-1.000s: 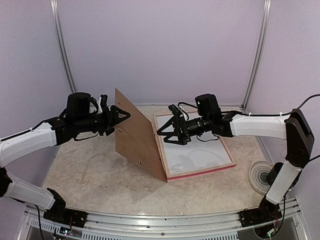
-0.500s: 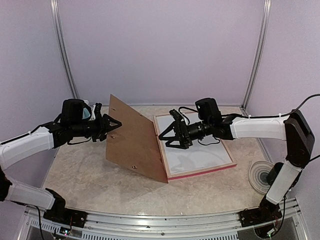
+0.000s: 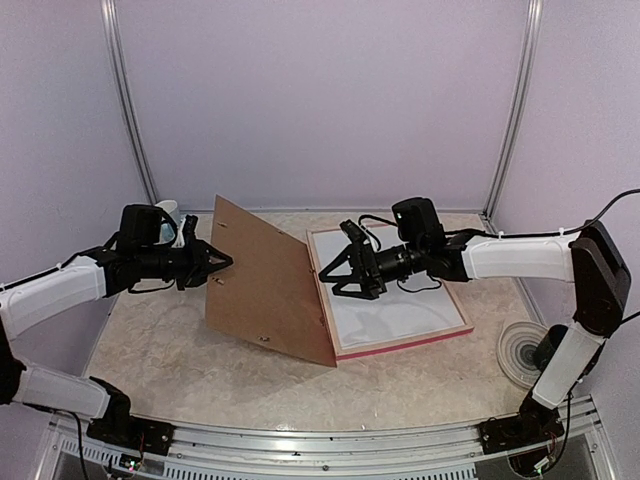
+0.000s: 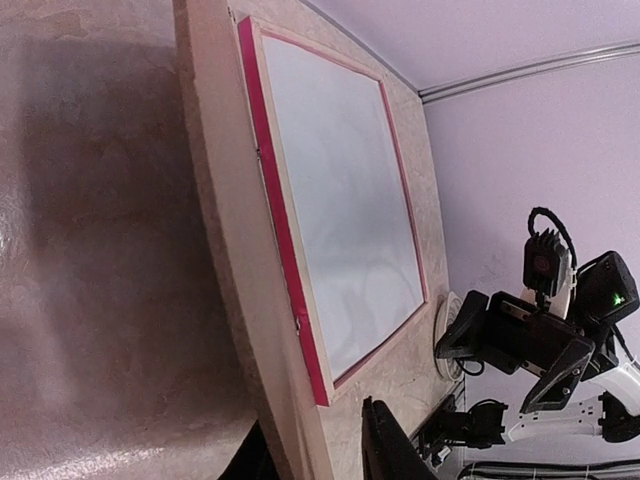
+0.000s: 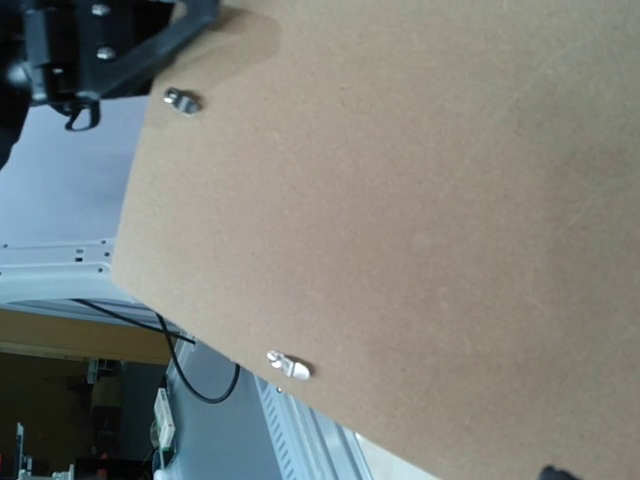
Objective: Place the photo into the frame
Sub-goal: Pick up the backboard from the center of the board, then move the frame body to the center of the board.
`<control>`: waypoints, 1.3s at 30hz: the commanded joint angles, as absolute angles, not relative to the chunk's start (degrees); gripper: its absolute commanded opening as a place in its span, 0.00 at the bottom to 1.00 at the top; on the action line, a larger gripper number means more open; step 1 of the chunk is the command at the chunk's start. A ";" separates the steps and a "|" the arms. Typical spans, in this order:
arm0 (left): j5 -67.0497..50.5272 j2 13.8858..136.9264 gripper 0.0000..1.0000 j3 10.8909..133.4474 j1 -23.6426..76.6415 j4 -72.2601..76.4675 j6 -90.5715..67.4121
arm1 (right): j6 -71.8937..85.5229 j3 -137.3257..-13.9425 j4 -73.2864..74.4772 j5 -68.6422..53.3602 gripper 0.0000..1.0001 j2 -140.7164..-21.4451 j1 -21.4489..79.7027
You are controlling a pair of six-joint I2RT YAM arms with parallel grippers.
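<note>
Fingers (image 4: 385, 452) of L gripper (image 3: 216, 262) sat either side of the upper-left edge of the brown backing board (image 3: 265, 285); couldn't tell if they'd bitten or only bracketed it. Board stood tilted, bottom edge along the left rail of the pink frame (image 3: 405, 344), which lay flat mid-table. R gripper (image 3: 332, 278) hung w/ fingers spread wide over the white sheet (image 3: 395, 305) inside the frame, holding nothing. What that sheet was, couldn't tell.

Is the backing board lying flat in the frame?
No, the backing board stands tilted open, only its right edge meeting the frame.
</note>
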State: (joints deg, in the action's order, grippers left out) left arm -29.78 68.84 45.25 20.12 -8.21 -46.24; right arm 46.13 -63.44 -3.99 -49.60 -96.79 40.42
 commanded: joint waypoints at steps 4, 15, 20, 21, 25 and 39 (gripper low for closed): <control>-32.05 68.32 0.24 44.07 18.54 -9.35 -43.62 | 45.78 -62.27 -5.42 -49.70 0.93 -95.34 40.03; -31.87 69.65 0.14 42.63 17.89 -8.71 -43.14 | 46.05 -61.73 -6.16 -49.81 0.93 -95.52 40.01; -32.24 69.80 0.00 41.85 17.67 -7.22 -43.66 | 46.05 -61.66 -6.16 -49.79 0.93 -95.71 40.06; -32.34 69.83 0.00 41.76 17.67 -7.07 -43.76 | 46.05 -61.62 -6.15 -49.75 0.93 -95.76 39.98; -31.91 69.33 0.00 41.90 17.39 -6.76 -43.92 | 46.05 -61.83 -6.16 -49.75 0.93 -95.88 39.92; -29.90 63.44 0.00 45.84 16.91 -11.03 -43.81 | 45.22 -61.93 -4.50 -49.60 0.93 -95.55 35.95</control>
State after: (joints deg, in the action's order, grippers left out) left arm -31.00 66.83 42.61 17.32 -11.84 -46.17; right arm 46.11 -62.19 -4.62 -49.67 -96.79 38.15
